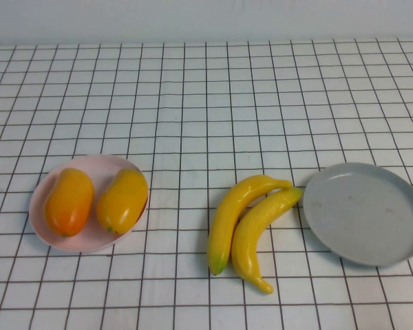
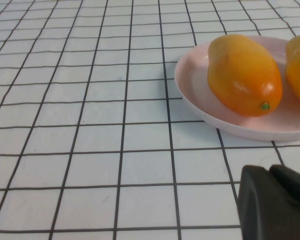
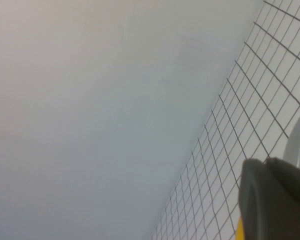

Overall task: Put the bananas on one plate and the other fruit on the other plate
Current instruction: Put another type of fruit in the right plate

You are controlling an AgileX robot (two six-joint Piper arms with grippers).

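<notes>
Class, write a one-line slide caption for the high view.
Two mangoes on the pink plate; two bananas on the table beside the empty grey plate; neither gripper in this view.

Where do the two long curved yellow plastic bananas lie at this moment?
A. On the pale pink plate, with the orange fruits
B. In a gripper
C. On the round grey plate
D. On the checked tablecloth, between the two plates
D: in the high view the two long curved yellow plastic bananas lie on the checked tablecloth, between the pale pink plate and the round grey plate. Only a corner of the left gripper and right gripper shows in each wrist view.
</notes>
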